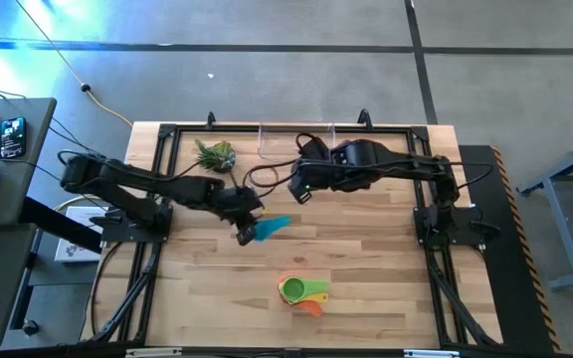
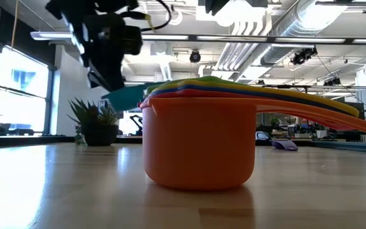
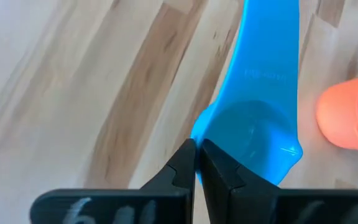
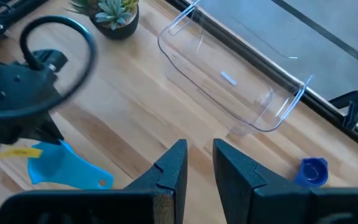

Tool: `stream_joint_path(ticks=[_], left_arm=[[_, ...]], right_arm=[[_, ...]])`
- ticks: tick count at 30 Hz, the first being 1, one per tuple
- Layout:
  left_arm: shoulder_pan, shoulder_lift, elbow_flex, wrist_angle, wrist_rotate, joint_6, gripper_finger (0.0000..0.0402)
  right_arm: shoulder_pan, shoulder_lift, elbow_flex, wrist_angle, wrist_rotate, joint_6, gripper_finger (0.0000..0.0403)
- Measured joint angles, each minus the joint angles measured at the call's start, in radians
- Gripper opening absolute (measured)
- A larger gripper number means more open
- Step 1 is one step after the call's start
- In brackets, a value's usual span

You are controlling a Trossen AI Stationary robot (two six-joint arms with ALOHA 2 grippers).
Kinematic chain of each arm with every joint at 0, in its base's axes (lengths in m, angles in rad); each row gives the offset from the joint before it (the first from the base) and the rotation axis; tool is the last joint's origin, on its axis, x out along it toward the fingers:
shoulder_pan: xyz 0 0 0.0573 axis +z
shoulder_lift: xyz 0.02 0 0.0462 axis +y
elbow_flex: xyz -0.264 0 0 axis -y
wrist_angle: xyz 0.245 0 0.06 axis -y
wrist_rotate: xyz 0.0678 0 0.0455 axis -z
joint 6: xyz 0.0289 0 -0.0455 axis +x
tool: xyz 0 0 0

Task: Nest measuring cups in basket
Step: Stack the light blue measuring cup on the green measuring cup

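Clear basket [image 4: 229,81] holds nothing; left tool [image 3: 196,163] pinches light blue cup [image 3: 260,137].

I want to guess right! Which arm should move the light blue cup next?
Left. Its gripper already pinches the light blue plastic measuring cup; the right gripper hangs open, empty, near the clear plastic basket.

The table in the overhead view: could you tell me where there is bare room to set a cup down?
Bare wood runs along the table's near edge, on both sides of the nested cup stack. The middle is crowded: the left pincer is shut on the light blue cup, with the right pincer beside it. Plant and basket fill the far edge.
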Motion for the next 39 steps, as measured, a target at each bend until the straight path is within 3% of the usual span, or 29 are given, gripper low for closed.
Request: stream_joint_path(ticks=[8, 19, 39], left_arm=[[0.035, 0.155, 0.125, -0.068, 0.025, 0.104, 0.0007], [0.052, 0.29, 0.145, -0.092, 0.085, 0.123, 0.0008], [0.051, 0.302, 0.145, -0.107, 0.091, 0.122, 0.0008]], right_arm=[[-0.014, 0.0, 0.0, 0.0, -0.002, -0.026, 0.0069], [-0.017, 0.0, 0.0, 0.0, -0.007, -0.053, 0.0069], [-0.017, 0.0, 0.0, 0.0, -0.006, -0.079, 0.0069]])
